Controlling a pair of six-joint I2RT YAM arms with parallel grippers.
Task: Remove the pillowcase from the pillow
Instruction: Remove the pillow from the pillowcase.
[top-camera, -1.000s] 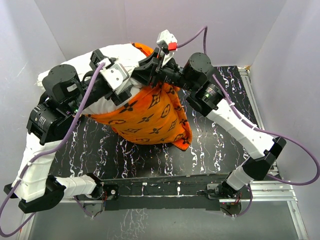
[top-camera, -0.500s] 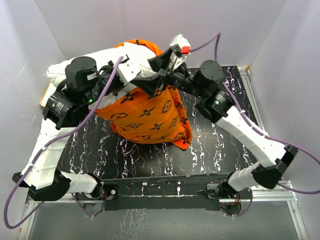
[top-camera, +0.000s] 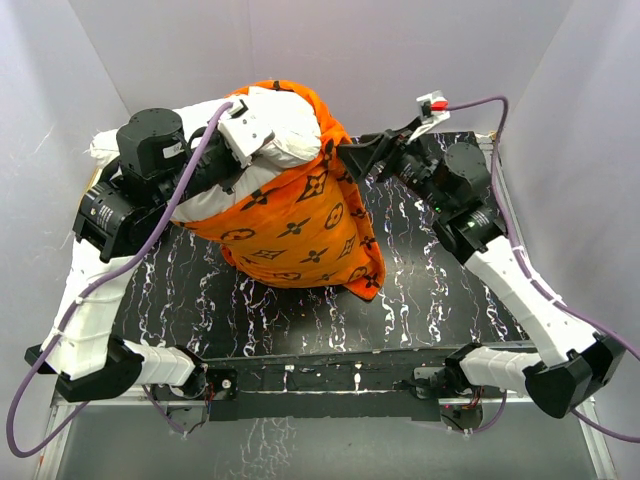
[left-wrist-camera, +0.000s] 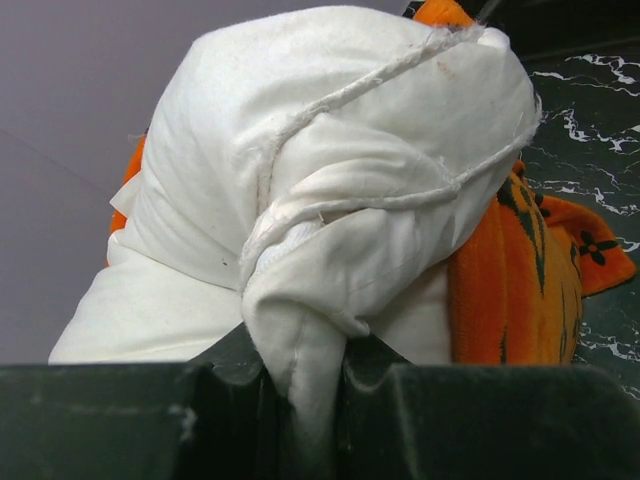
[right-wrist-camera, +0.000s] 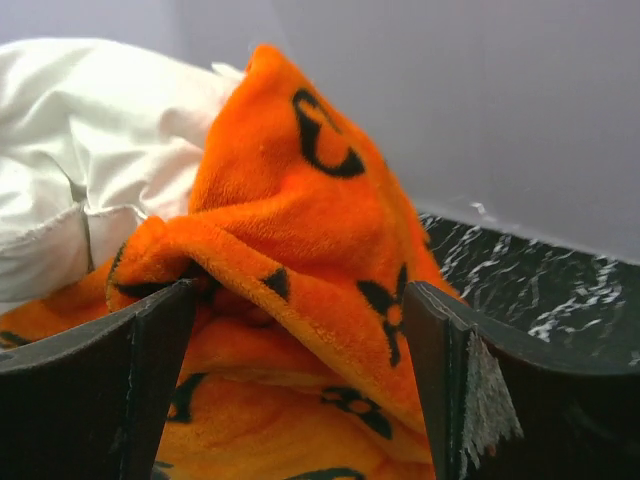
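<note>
Covering the nearer part of the pillow (top-camera: 285, 120), the orange pillowcase (top-camera: 300, 225) hangs in a loose bag whose bottom rests on the black marbled table (top-camera: 440, 290), left of its centre. We see the white pillow bulging out of the case's top towards the rear wall, with an orange strip running up over its crest.

Our left gripper (left-wrist-camera: 305, 385) is clamped on the pillow. In its wrist view, the two dark fingers (left-wrist-camera: 230, 400) squeeze a twisted fold of white fabric between them. The corded seam loops across the bulge above, and orange plush shows to the right of it.

Our right gripper (right-wrist-camera: 300, 340) stands with its jaws wide apart at the pillowcase's upper right edge. In its wrist view, a rolled orange hem lies in the gap between the fingers (right-wrist-camera: 150, 350), and we cannot tell whether either pad touches it. The white pillow shows at the upper left there.

From above, both arms reach in from the near edge, the left from the left side and the right from the right side, each trailing a purple cable (top-camera: 160, 230).
</note>
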